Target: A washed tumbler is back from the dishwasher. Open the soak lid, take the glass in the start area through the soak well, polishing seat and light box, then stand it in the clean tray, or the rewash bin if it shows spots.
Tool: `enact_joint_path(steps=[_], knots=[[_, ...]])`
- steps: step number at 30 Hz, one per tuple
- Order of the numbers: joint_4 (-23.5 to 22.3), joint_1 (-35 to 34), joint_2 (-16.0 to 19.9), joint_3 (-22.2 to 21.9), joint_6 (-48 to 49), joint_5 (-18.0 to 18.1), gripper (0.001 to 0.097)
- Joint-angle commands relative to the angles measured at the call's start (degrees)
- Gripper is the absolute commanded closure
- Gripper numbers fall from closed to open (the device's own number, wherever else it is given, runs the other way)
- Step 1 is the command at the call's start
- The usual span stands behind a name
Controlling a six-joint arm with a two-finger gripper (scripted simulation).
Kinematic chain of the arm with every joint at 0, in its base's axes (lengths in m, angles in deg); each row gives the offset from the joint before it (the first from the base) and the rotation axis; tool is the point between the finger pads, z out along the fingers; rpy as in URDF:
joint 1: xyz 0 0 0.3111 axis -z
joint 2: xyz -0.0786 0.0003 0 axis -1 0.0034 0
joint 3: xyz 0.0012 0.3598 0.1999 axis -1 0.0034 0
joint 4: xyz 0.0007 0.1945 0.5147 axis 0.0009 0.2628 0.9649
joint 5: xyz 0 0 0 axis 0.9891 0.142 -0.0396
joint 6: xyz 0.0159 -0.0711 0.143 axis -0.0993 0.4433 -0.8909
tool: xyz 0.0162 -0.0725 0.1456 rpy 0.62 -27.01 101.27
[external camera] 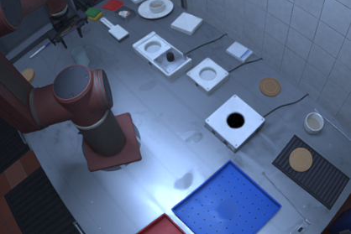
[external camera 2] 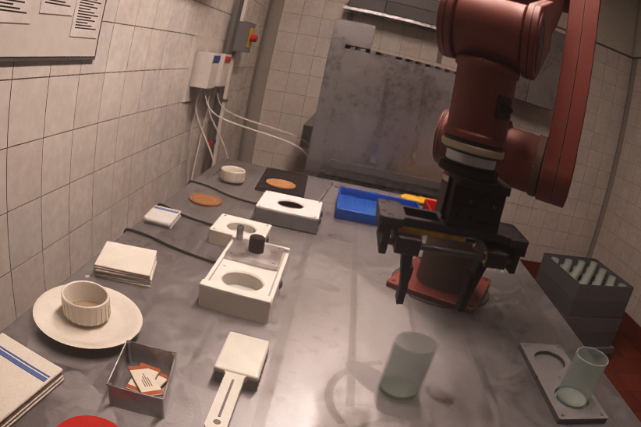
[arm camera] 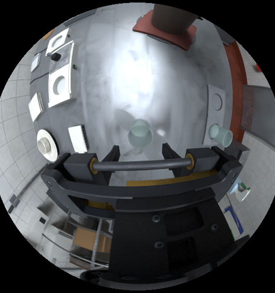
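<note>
My gripper [external camera 2: 434,304] [external camera: 67,37] [arm camera: 140,153] hangs open and empty above the table, just over and slightly behind the pale green glass tumbler [external camera 2: 407,366] [external camera: 80,55] [arm camera: 140,134], which stands upright in the start area. The soak well [external camera 2: 243,280] [external camera: 153,47] [arm camera: 59,85] shows its round hole, with its metal lid and black knob [external camera 2: 256,244] [external camera: 170,57] slid to the far side. Beyond it stand the polishing seat [external camera 2: 239,229] [external camera: 208,74] and the light box [external camera 2: 289,211] [external camera: 235,120]. The blue clean tray [external camera: 227,204] [external camera 2: 362,204] lies at the far end, with a red bin [external camera: 161,226] beside it.
Behind the work the arm's red base [external camera: 111,146] [external camera 2: 440,288] stands mid-table. A second tumbler [external camera 2: 579,376] [arm camera: 220,135] sits on a grey plate at the table's edge. A plate with a bowl [external camera 2: 87,309], a small tin [external camera 2: 140,379], a paddle [external camera 2: 235,368] and cables line the wall side.
</note>
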Motion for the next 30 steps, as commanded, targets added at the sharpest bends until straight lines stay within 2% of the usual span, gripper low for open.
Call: enact_joint_path(steps=[1,5,17,30], knots=[[0.00,0.00,0.17,0.12,0.00,0.30,0.0183],[0.00,-0.01,1.36,0.97,-0.01,2.28,0.0183],[0.00,-0.03,7.50,3.65,-0.02,11.14,0.0183],[0.00,-0.04,8.76,3.97,-0.02,12.81,0.0183]])
